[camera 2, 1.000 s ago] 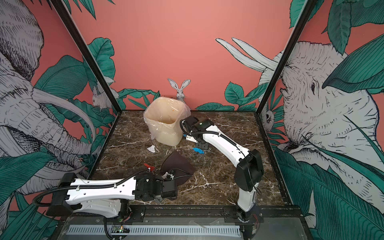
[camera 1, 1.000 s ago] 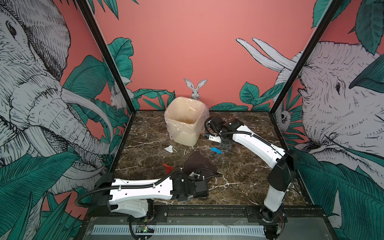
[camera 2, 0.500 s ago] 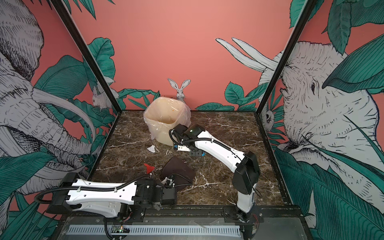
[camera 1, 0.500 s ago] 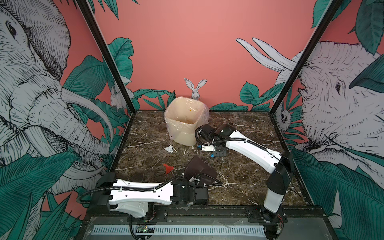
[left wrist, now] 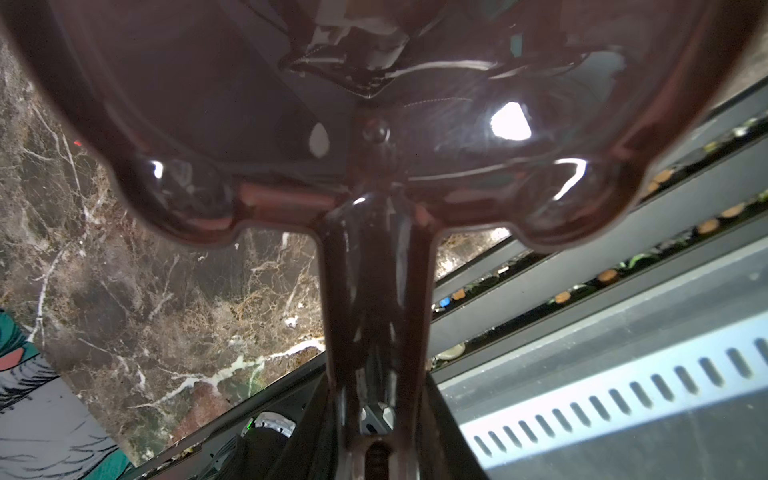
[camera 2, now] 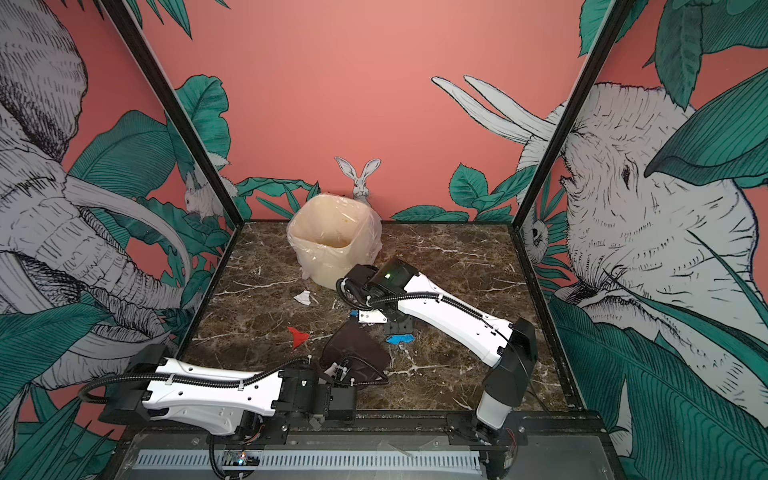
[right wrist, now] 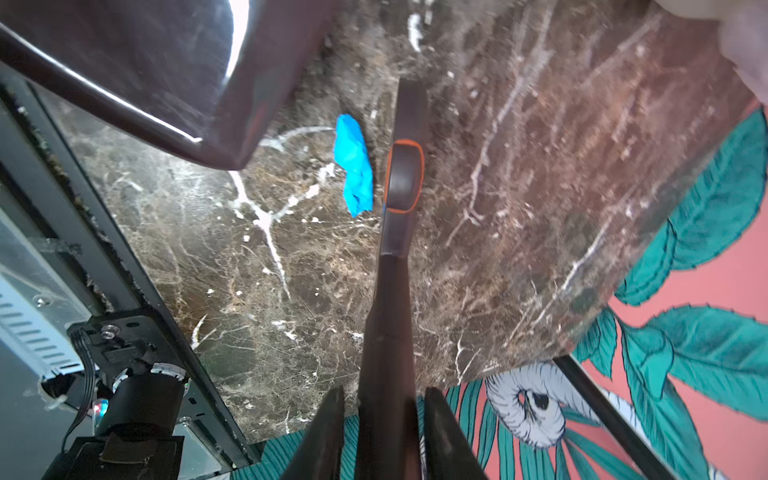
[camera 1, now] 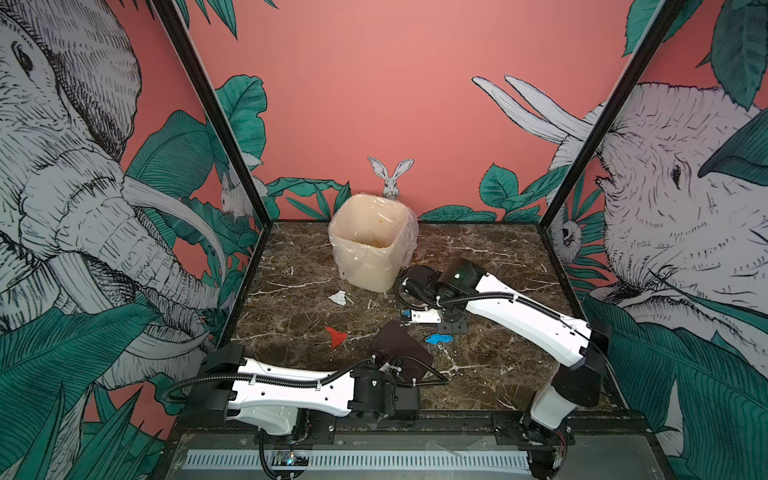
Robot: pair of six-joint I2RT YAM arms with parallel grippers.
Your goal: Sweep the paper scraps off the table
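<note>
Top views, bin: your landmark, the lined bin (camera 1: 374, 270), stands upright at the back of the table (camera 1: 498, 374).
Top views, paper scraps: in both top views the white scrap (camera 1: 338, 297) lies just in front of the bin's left corner. The red scrap (camera 1: 335, 336) is farther out in front of the bin. The blue scrap (camera 2: 400, 339) is in front of the bin and to its right.
Top views, left gripper: your left gripper (camera 1: 388, 368) is closed on the handle of the dark dustpan (camera 1: 399, 347), well in front of the bin, with the pan end pointing toward the bin.
Top views, right gripper: your right gripper (camera 1: 451, 322) is low in front of the bin's right side, on the bin side of the blue scrap; you cannot see its jaws here.
Left wrist view: the dustpan (left wrist: 249, 104) fills the upper part over the table (left wrist: 145, 291). Its handle (left wrist: 374, 311) runs down into your grip.
Right wrist view: your fingers (right wrist: 328, 436) stand narrow, pinching the brush (right wrist: 388, 332) by its handle. The blue scrap (right wrist: 353, 166) lies flat just beside the brush. The dustpan (right wrist: 145, 75) edge is near the scrap's other side.
</note>
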